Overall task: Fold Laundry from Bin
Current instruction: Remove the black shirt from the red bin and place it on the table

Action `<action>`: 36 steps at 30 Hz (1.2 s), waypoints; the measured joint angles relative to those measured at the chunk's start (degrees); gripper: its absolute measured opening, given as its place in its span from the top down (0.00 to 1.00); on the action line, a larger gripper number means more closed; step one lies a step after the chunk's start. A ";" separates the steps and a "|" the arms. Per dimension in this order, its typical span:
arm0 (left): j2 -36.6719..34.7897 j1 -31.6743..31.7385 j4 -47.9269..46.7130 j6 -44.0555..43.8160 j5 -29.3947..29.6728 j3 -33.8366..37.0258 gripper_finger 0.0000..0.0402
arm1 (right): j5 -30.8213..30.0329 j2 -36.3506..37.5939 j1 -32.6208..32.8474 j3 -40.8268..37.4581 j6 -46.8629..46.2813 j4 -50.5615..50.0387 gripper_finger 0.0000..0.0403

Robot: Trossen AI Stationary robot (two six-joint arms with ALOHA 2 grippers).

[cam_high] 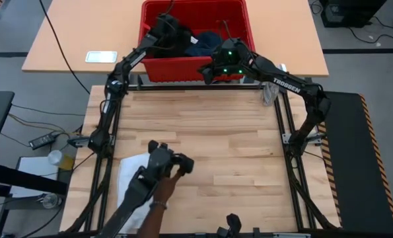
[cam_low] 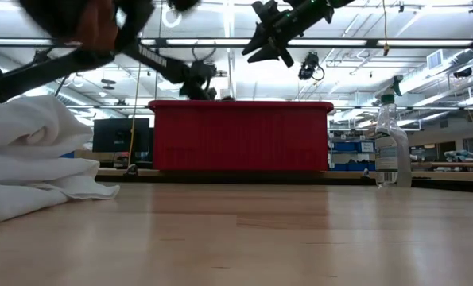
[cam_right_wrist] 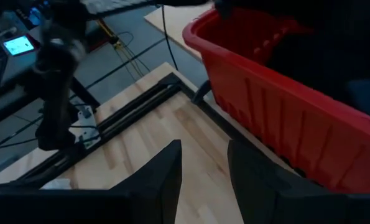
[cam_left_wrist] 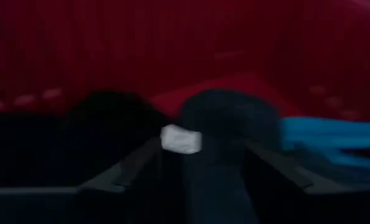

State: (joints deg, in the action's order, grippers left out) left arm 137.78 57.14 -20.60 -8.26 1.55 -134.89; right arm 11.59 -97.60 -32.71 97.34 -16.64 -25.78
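Left pincer (cam_high: 164,26) open inside the red bin (cam_high: 236,10), upper centre, over limp laundry.
Navy garment (cam_left_wrist: 225,118) looks soft and light; pinch a bunched fold near its white tag (cam_left_wrist: 180,138). Right pincer (cam_right_wrist: 203,171) empty, part-open.

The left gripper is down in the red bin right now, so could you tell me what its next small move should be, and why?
Probably close on the dark navy garment: the left gripper sits open inside the bin, its fingers either side of that cloth and its white tag.

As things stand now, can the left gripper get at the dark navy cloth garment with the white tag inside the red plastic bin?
Probably yes. The left gripper hangs inside the bin, fingers open around the navy garment; nothing lies between.
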 joint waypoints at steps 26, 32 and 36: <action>10.88 5.81 -10.62 3.33 -0.60 0.21 0.90 | -7.73 0.00 0.28 -0.04 -5.69 0.13 0.66; 10.11 5.41 -11.19 0.02 -0.70 -0.05 0.95 | -7.49 0.00 0.28 -0.04 -5.47 0.17 0.66; 7.61 5.06 -12.58 -0.67 -0.76 0.10 0.95 | -6.90 0.02 0.28 -0.04 -4.75 0.17 0.66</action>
State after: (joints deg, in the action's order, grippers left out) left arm 145.38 62.20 -33.18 -8.93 0.79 -134.78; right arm 4.69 -97.58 -32.42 97.30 -21.39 -25.61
